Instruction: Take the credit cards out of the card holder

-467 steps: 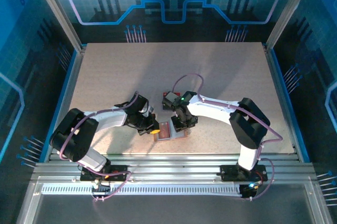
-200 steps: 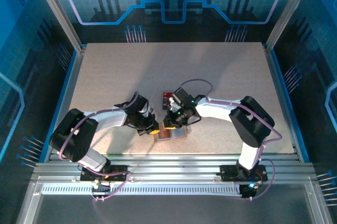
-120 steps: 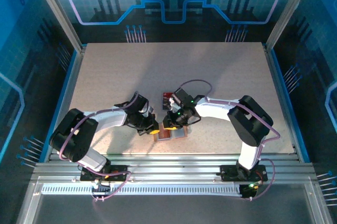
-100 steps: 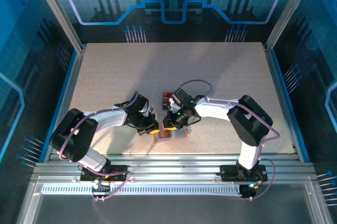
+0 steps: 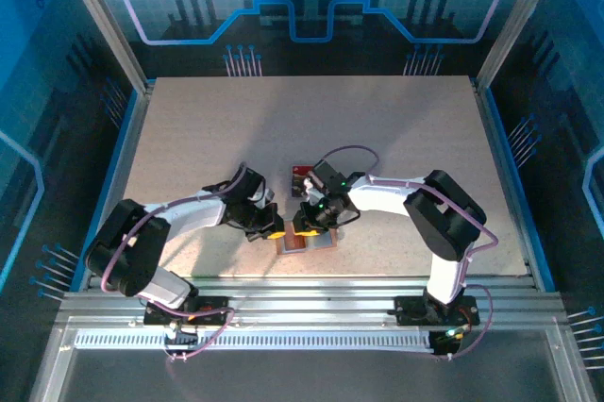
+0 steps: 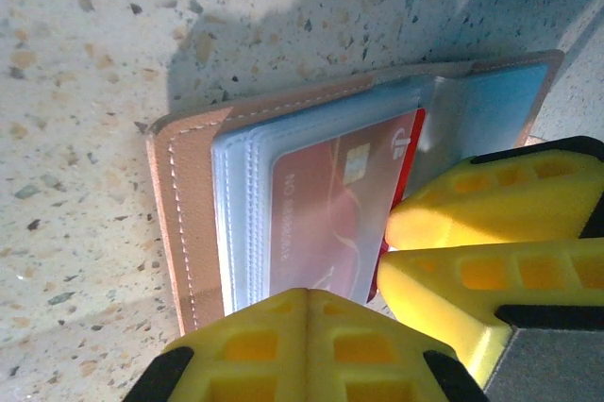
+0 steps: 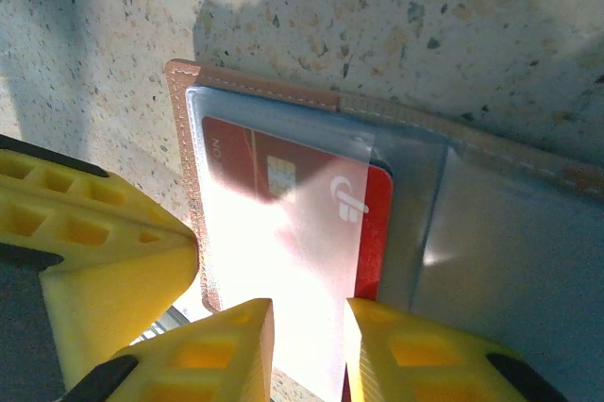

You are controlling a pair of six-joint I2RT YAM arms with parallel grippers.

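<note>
Two arms reach in from the bottom edge of the overhead view and meet at one card holder [image 6: 189, 232], which lies open on the speckled worktop [image 5: 283, 119], low and just left of centre in that view. One red card [image 6: 321, 213] shows, still tucked under the topmost of several stacked clear pockets [image 6: 241, 232], with the salmon-pink cover edge running down the left of both wrist views. One small dark-and-red thing [image 5: 302, 175] lies on the worktop just above the grippers in the overhead view, too small to make out. The left gripper [image 5: 275, 229] has its jaws pressed together with nothing between them, and its tip rests against the holder's cover edge at the lower left of the right wrist view. The right gripper [image 5: 305, 226] comes in from the right. Its jaws stand a little apart, and its fingers [image 7: 226, 345] sit at the bottom of the right wrist view with the card's free end lying flat across the gap. They do not grip the card. About two seconds earlier the right gripper sat further right, beside the holder, and it has since come left onto it. The left gripper and the holder have hardly shifted.
</note>
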